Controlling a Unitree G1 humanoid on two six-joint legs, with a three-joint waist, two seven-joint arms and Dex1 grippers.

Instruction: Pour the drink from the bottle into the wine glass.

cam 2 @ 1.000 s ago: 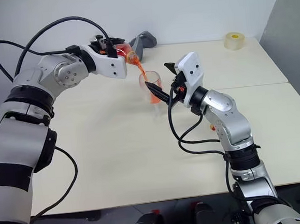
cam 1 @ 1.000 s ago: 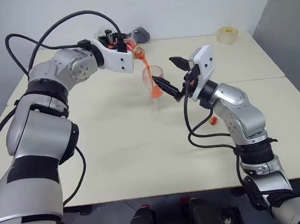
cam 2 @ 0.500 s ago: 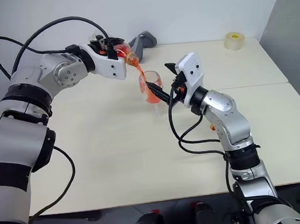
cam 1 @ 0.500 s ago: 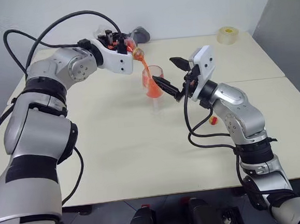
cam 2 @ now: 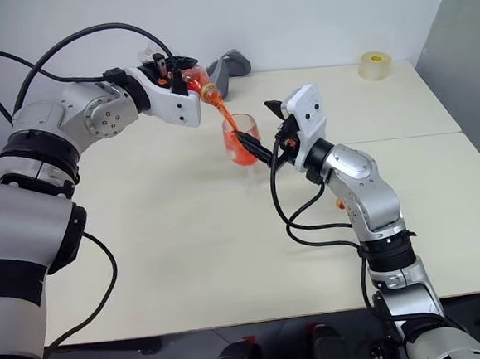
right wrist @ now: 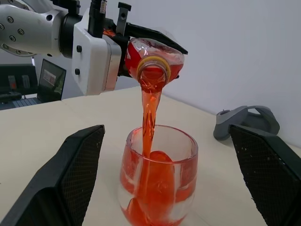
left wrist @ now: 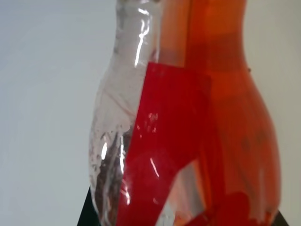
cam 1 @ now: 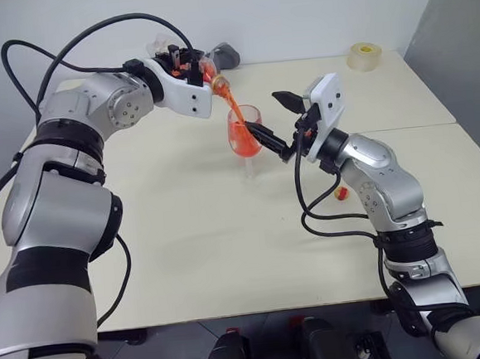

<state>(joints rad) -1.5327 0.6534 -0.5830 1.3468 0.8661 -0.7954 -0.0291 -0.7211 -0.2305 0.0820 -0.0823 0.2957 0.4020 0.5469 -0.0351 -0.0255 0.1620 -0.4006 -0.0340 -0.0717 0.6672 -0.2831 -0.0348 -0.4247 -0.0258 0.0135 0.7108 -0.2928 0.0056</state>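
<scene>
Beige bench: left fingers clench tipped bottle above wine glass, drink streaming in; right fingers spread beside it.

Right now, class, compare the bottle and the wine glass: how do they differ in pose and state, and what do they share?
The bottle is tipped mouth-down in the air, gripped by the left gripper; the wine glass stands upright on the table, just beyond the right gripper's open fingers, ungripped. The bottle is letting out the drink; the glass is taking it in. Both are clear and hold the red-orange liquid.
</scene>
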